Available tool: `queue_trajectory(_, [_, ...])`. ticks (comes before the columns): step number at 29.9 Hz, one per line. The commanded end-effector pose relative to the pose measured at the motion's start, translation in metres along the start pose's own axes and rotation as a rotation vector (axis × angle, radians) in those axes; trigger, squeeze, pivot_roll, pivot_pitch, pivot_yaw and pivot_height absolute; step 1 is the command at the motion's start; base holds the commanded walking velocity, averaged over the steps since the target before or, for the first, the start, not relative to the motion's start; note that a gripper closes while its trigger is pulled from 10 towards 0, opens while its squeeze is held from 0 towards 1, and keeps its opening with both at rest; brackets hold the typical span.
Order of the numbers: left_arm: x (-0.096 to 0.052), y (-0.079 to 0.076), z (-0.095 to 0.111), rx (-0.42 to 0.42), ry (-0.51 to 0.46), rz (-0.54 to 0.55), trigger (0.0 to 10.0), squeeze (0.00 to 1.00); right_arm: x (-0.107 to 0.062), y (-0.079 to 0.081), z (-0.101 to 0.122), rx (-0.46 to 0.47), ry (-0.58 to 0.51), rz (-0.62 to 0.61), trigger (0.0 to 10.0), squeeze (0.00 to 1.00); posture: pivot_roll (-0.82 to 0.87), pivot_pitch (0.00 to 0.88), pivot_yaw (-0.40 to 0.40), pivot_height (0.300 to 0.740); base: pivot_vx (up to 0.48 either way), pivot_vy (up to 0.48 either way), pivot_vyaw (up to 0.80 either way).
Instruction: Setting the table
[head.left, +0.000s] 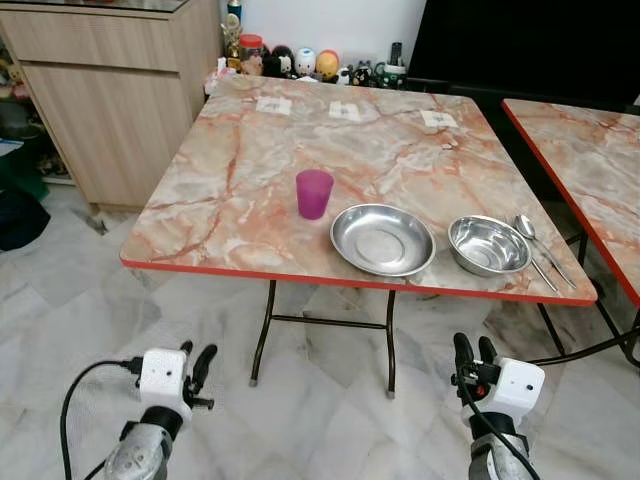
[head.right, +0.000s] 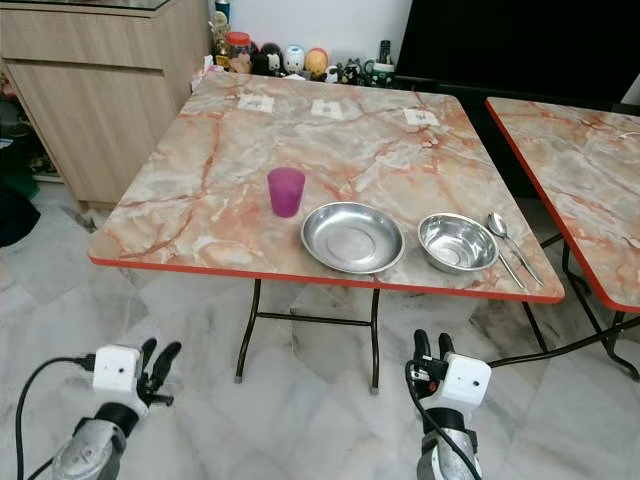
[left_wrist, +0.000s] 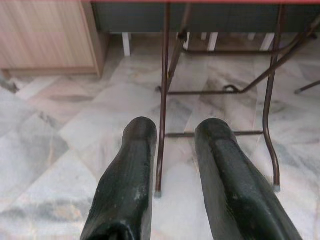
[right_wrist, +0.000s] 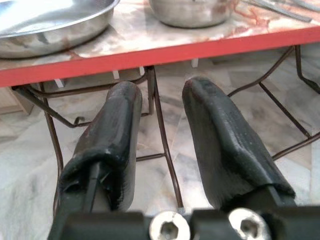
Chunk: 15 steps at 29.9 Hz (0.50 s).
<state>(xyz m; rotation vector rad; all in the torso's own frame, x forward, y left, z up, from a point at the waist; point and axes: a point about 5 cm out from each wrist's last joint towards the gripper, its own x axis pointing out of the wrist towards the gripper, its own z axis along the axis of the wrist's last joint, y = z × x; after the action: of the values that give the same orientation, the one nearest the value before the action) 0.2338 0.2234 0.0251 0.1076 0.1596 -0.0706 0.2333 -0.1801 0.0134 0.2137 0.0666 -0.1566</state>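
Standing just left of the plate, the cup looked light, stiff, slippery, best pinched around its sides; both grippers hung in front of the table, fingers parted, empty.

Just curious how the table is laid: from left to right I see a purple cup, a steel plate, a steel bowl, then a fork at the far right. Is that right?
Not quite. The last item is a spoon, not a fork; the left eye view shows its rounded bowl. The rest holds: purple cup, steel plate, steel bowl, in that order.
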Motion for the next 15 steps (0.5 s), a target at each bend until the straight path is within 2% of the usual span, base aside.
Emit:
queue_trajectory(1, [-0.003,0.001,-0.012,0.003,0.074,0.000,10.0,0.00,-0.004,-0.001,-0.005,0.044,0.039,-0.044,10.0,0.00,0.16,0.000,-0.118,0.740,0.000,0.000,0.00])
queue_trajectory(4, [0.000,0.000,-0.024,-0.002,0.152,-0.015,10.0,0.00,-0.009,-0.010,-0.017,0.062,0.111,-0.099,10.0,0.00,0.17,0.000,-0.108,0.740,0.000,0.000,0.00])
queue_trajectory(9, [0.006,-0.005,-0.032,0.011,0.211,-0.048,10.0,0.00,-0.006,-0.014,-0.027,0.052,0.179,-0.130,10.0,0.00,0.16,0.000,-0.083,0.740,0.000,0.000,0.00])
queue_trajectory(12, [0.011,-0.010,-0.036,0.015,0.249,-0.070,10.0,0.00,-0.005,-0.015,-0.034,0.044,0.223,-0.141,10.0,0.00,0.14,0.000,-0.074,0.740,0.000,0.000,0.00])
queue_trajectory(15, [0.017,-0.019,-0.038,0.021,0.274,-0.105,10.0,0.00,-0.004,-0.020,-0.031,0.032,0.222,-0.139,10.0,0.00,0.11,0.000,-0.063,0.740,0.000,0.000,0.00])
